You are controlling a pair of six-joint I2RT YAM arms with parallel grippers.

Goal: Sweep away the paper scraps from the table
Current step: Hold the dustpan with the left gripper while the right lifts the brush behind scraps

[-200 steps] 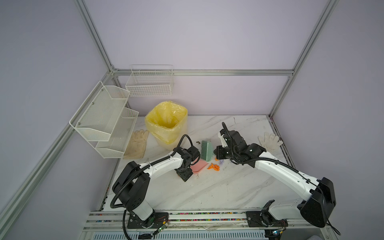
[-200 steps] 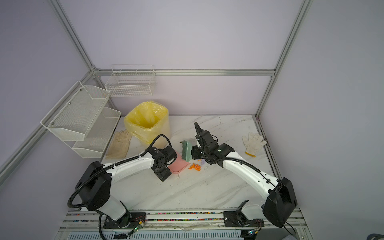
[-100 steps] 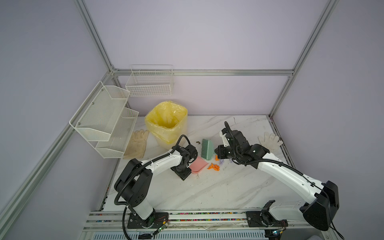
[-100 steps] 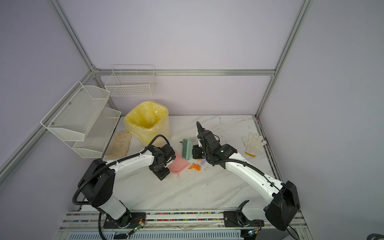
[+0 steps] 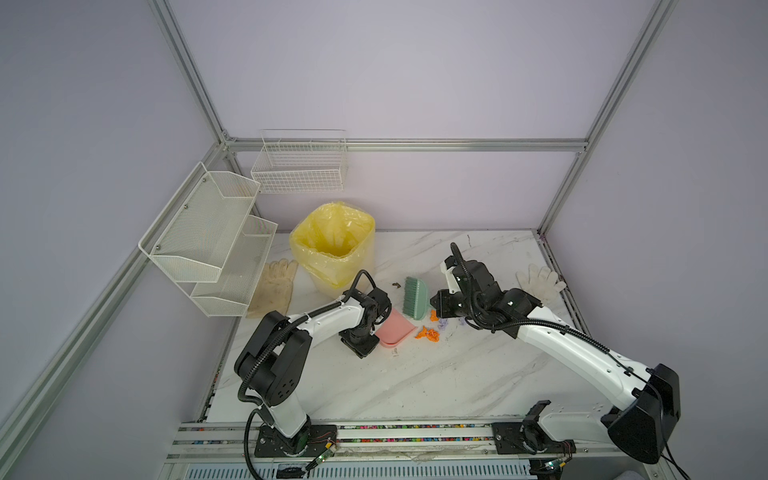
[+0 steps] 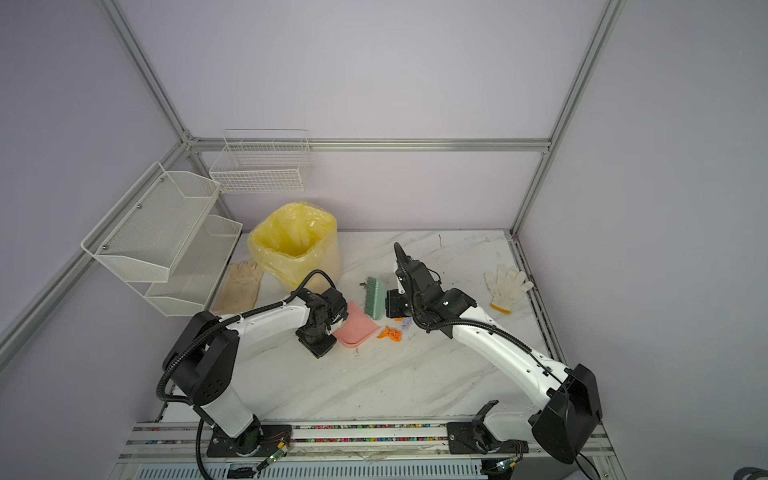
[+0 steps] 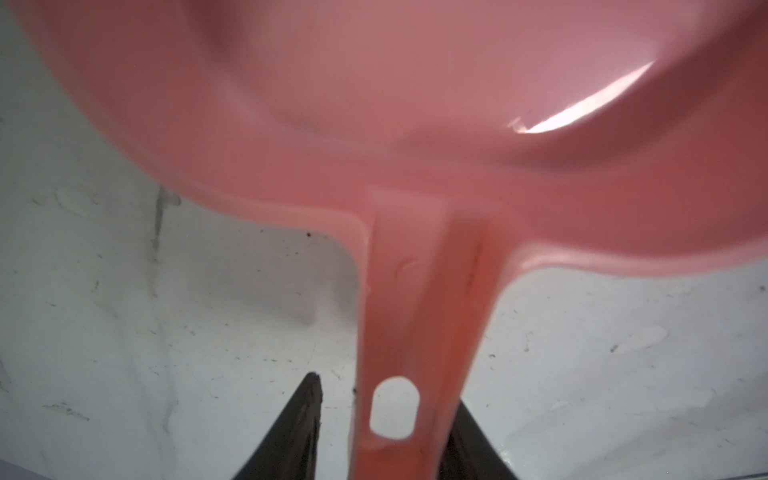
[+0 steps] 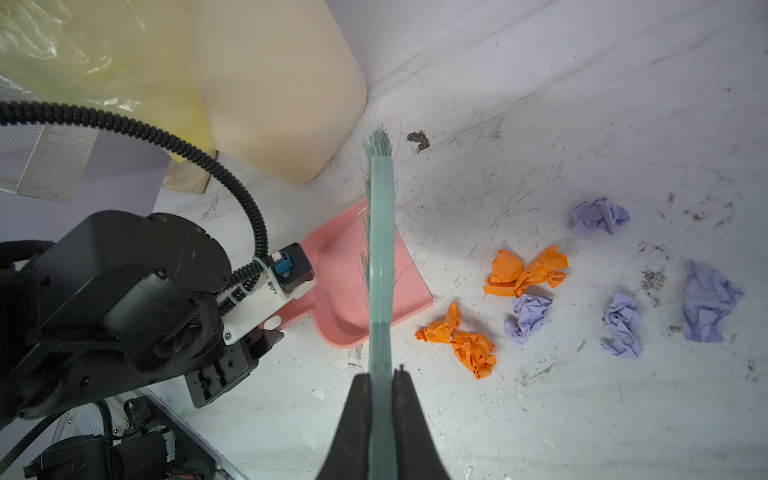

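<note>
Crumpled paper scraps [image 8: 525, 272], two bright orange wads and four pale purple ones, lie loose on the white, grey-veined marble-look table [image 8: 582, 124], and none of them is in the pan. In both top views the paper scraps [image 5: 427, 333] [image 6: 390, 333] form a small cluster near the middle of the table, between my two wrists. My right gripper [image 8: 382, 378] is clamped tight on the thin back edge of the pale green plastic hand brush [image 8: 381, 249]. It holds the brush on edge, with the bristles on the side of the pink plastic dustpan [image 8: 332, 266]. The brush crosses over the dustpan's open mouth and the scraps lie on its other side. The nearest orange wad sits just beside the pan's flat lip. I cannot tell whether the bristles touch the table. My left gripper [image 7: 386, 390] straddles the dustpan's long flat handle by its hanging hole. The jaws are narrow but not clamped: a strip of table shows between one finger [image 7: 303, 415] and the handle, while the other finger is partly hidden behind it. The pan lies flat on the table. A cream bin lined with a yellow plastic bag [image 5: 332, 270] stands just beyond the dustpan. One beige work glove [image 5: 274, 291] lies beside the bin, and another [image 5: 540, 280] lies near the table's right edge.
</note>
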